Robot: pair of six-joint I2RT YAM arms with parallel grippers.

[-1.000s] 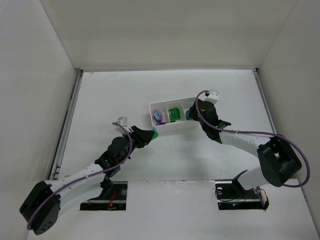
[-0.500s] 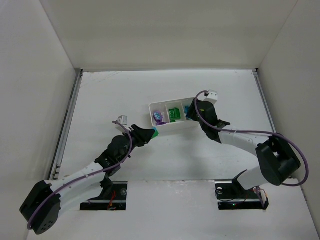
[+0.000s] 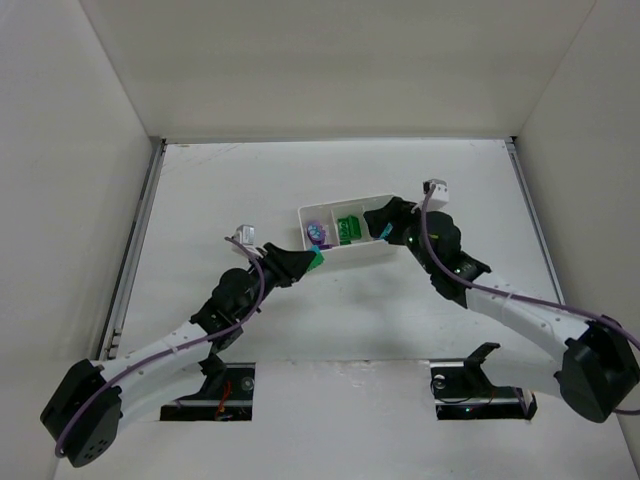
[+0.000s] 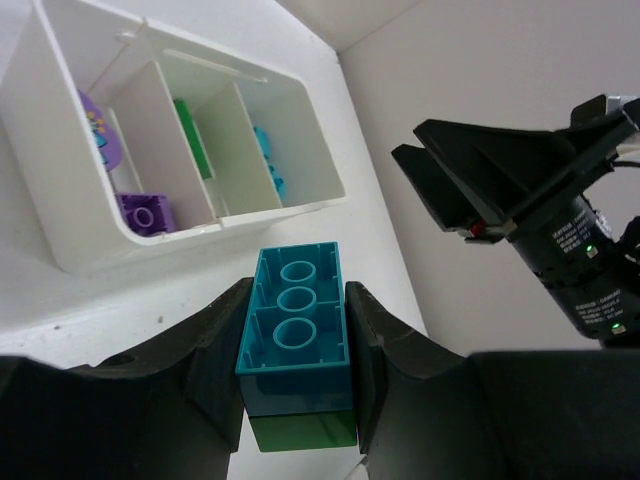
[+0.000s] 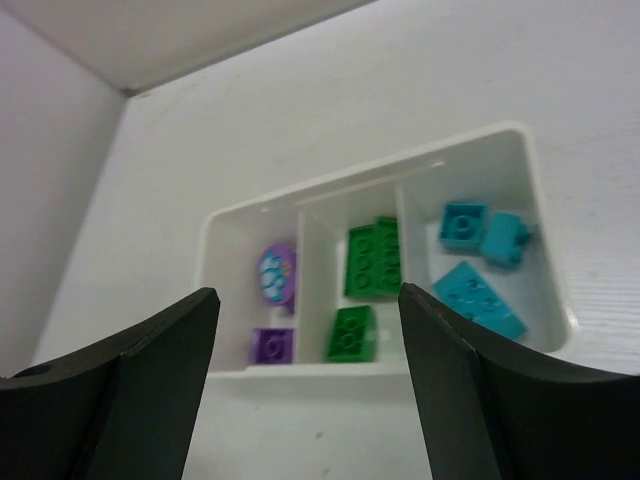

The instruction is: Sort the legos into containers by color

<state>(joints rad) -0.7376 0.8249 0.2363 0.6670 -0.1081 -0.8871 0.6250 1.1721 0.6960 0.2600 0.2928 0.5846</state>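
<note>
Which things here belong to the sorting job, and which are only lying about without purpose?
Belong to the job: white tray; purple legos, green legos and teal legos inside it; teal brick stacked on green brick, gripped by left hand; right hand, open.
Only lying about: nothing loose in view; only the table and the white walls.
</note>
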